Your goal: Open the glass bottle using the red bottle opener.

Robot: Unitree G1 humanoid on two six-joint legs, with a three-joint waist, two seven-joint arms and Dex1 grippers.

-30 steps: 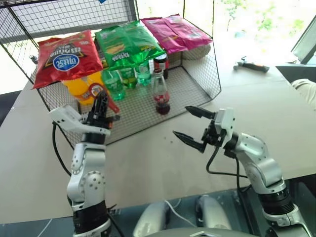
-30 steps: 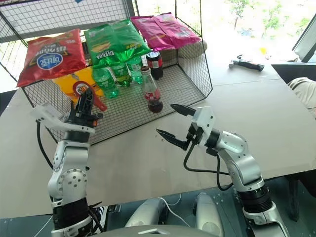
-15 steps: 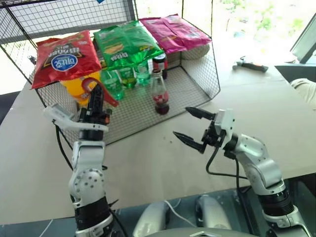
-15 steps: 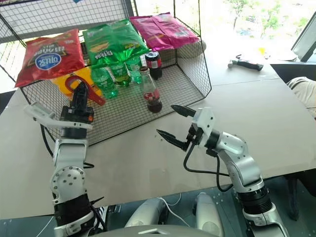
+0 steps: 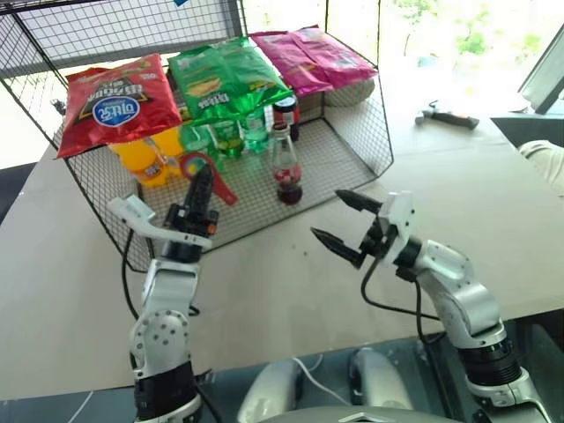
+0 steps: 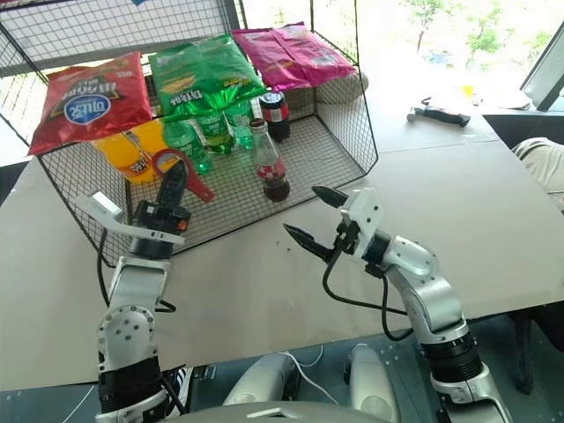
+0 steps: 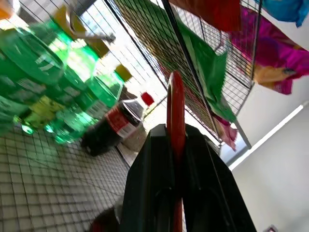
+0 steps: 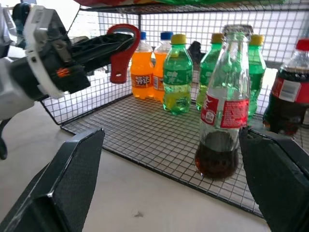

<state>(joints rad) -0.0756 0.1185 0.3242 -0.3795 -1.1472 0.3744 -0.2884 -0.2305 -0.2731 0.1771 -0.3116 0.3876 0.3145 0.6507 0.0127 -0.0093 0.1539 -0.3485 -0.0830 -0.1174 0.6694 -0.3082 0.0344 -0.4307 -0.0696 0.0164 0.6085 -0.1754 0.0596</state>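
The glass bottle [image 5: 284, 167] stands upright on the wire floor of the rack, with its red label and dark drink plain in the right wrist view [image 8: 224, 106]. My left gripper [image 5: 204, 179] is shut on the red bottle opener [image 5: 210, 173], held in the air at the rack's open front, to the left of the bottle and apart from it. The opener's ring head sticks out past the fingertips [image 7: 176, 121]. My right gripper [image 5: 328, 214] stands open over the table in front of the bottle, short of it, holding nothing.
The wire rack [image 5: 366, 132] holds green bottles [image 5: 211, 145], orange bottles [image 5: 141, 159] and a dark cola bottle [image 5: 285, 113] behind the glass bottle. Chip bags [image 5: 225, 75] lie on its upper shelf. A hammer [image 5: 449, 115] lies on the table at the far right.
My left gripper has swung right toward the bottle with the opener and rolled at the wrist. The right gripper has stayed almost in place, still open.
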